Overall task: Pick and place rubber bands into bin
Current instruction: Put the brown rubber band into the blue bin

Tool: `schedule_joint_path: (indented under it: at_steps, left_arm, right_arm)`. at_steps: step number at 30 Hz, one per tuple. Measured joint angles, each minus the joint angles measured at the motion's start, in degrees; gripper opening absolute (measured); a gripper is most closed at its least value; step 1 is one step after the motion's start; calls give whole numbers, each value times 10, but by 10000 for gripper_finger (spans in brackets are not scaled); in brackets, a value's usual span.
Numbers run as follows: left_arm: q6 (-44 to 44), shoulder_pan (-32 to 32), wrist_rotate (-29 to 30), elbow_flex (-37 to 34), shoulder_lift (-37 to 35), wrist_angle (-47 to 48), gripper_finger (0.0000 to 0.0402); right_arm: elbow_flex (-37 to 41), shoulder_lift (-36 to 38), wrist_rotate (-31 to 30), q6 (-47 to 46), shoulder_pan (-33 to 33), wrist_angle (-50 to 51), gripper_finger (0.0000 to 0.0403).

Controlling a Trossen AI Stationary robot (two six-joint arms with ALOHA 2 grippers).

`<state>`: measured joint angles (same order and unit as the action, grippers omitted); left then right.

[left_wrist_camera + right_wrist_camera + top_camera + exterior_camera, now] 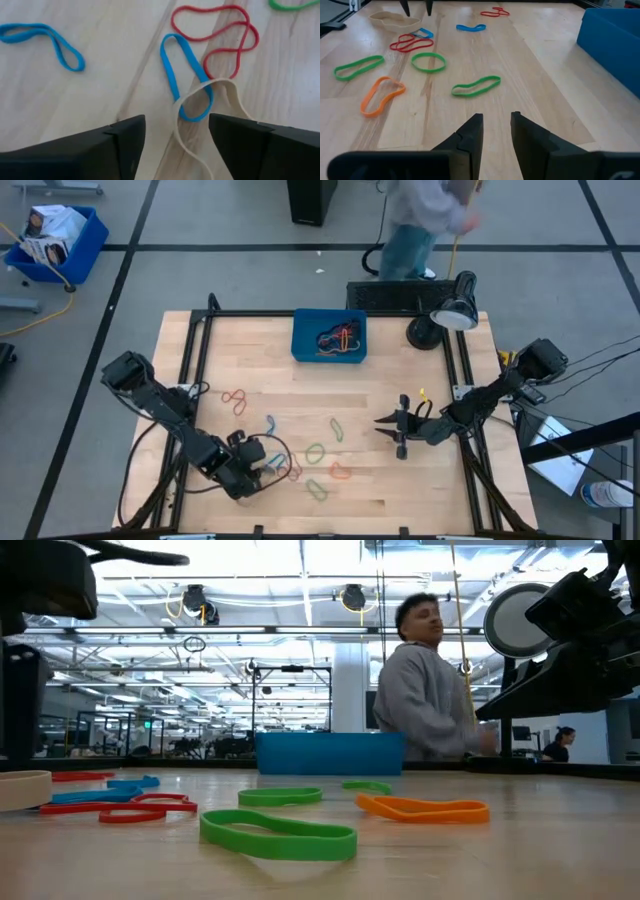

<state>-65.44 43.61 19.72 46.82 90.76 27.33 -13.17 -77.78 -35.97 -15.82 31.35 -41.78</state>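
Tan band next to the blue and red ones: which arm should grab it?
Left. Its gripper is open, fingers either side of the tan band. The right gripper hangs farther off, over bare wood.

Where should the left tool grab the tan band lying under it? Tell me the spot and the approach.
Judging by its pose, grip the tan band on its near strand, away from where its far end overlaps the blue band. Come straight down: it lies flat on the table, and the open left tool already straddles it. A pinch at the overlap might lift both.
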Motion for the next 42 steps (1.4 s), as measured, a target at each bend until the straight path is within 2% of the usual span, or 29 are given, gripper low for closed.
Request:
schedule_joint_path:
  at_steps: [4, 15, 21, 27, 32, 39, 42]
  left_arm:
    - [29, -6, -1, -26, 0, -66, 179]
    - [83, -6, 0, -28, 0, -65, 12]
    - [91, -6, 6, -28, 0, -66, 6]
    - [82, -3, 63, -23, -7, -66, 4]
    - [97, 0, 146, -12, -45, -65, 3]
    - [199, -28, 296, -3, -134, -88, 3]
    - [291, -72, 313, -3, -154, -133, 3]
  right_arm:
    - [0, 0, 0, 0, 0, 0, 91]
    - [0, 0, 0, 1, 0, 1, 91]
    - [0, 0, 0, 1, 0, 1, 91]
    - [0, 0, 0, 3, 0, 1, 91]
    - [0, 0, 0, 4, 0, 0, 91]
    - [0, 0, 0, 5, 0, 0, 91]
    - [0, 0, -1, 5, 0, 0, 91]
